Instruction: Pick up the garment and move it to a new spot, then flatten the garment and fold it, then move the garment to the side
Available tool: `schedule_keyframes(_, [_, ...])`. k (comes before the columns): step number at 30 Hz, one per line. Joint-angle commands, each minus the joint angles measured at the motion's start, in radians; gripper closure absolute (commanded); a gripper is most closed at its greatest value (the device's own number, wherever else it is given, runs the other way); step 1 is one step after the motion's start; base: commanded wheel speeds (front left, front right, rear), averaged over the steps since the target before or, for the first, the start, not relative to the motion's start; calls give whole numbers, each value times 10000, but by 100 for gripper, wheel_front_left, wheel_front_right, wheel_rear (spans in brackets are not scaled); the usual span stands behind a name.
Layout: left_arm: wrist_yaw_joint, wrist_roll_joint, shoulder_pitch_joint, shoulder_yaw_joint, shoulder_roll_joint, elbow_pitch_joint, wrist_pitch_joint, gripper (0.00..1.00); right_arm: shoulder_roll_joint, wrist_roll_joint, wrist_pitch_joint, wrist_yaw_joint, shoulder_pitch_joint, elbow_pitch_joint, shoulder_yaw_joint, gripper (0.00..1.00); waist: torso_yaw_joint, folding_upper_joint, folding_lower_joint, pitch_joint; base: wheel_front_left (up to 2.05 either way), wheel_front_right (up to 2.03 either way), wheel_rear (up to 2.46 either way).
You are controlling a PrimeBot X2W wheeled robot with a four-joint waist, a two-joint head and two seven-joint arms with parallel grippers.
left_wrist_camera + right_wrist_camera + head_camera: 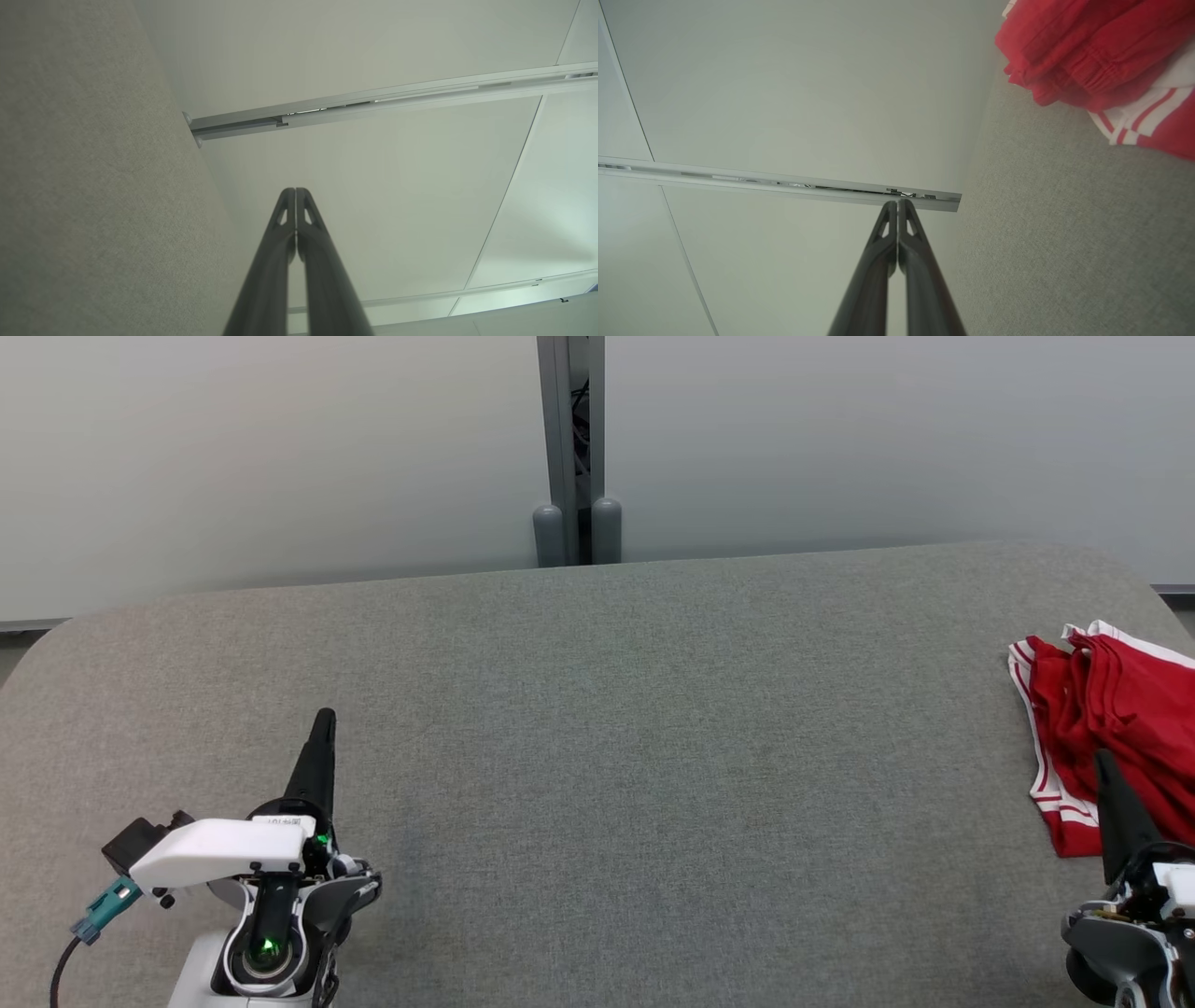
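Note:
A crumpled red garment (1116, 719) with white side stripes lies bunched at the right edge of the grey fabric table (597, 756). It also fills the upper right corner of the right wrist view, garment (1087, 51). My right gripper (1104, 758) is at the lower right, shut and empty, its tip over the garment's near part. In its own view the right gripper (897, 201) has both fingers pressed together. At the lower left my left gripper (324, 717) stands shut and empty, far from the garment; its fingers meet at the tip, left gripper (295, 190).
Pale partition panels stand behind the table, joined by a grey post (571, 448) at the middle of the far edge. The table's corners are rounded, and the garment lies close to the right edge.

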Motion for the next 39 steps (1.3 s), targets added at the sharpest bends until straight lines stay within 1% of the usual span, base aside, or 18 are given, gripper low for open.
schedule_keyframes(1, [-78,-214,-223,53,50,-3,54,100,-106,268,108,7,-125,-49,-90,100,-10,0,0,3,0,0,0])
schedule_keyframes(13, [-168,-774,-402,97,53,64,211,100,-117,1021,348,7,-178,-58,-291,100,-59,0,0,20,0,0,0])
schedule_keyframes(39, [-157,-743,-380,94,54,58,209,100,-114,981,333,7,-167,-56,-279,100,-59,0,0,20,0,0,0])
